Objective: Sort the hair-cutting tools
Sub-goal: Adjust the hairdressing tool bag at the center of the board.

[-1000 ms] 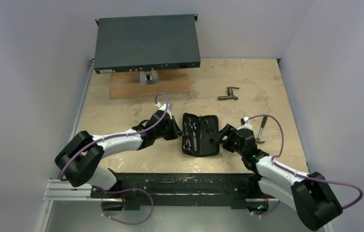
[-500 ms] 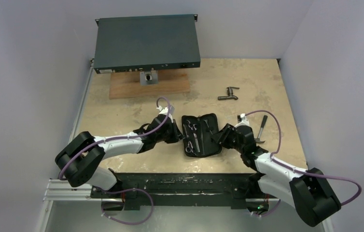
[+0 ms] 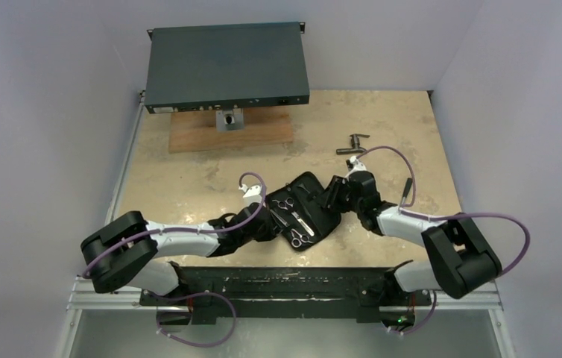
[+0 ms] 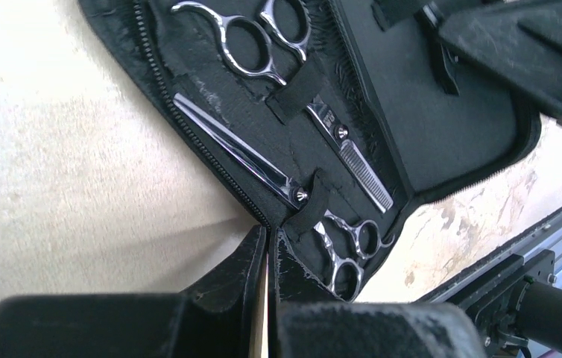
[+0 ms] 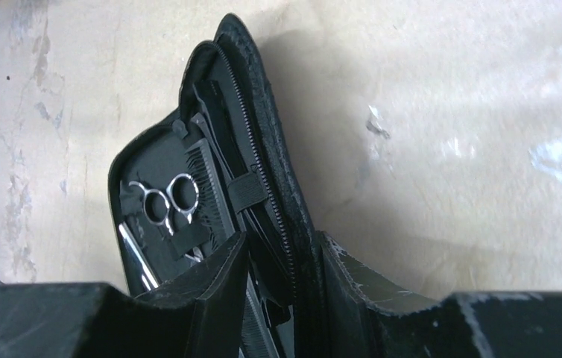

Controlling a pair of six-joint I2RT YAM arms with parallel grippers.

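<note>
Our right gripper is partly open around the raised flap of the black case. Our left gripper has its fingers pressed together at the case's other edge. The scissors and comb sit strapped inside. If we tug too hard, the case may slide or flip shut on them.

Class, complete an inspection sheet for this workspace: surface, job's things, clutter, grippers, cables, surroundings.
Surface: scuffed tan tabletop.
Job's things: open black case holding silver scissors and a comb.
Clutter: hammer, T-shaped fitting, dark box on a wooden board.
Grippers: left gripper, jaws shut on the case's edge; right gripper, jaws partly open around its raised flap.
Cables: purple cables loop along both arms.
Surroundings: plain pale walls.
</note>
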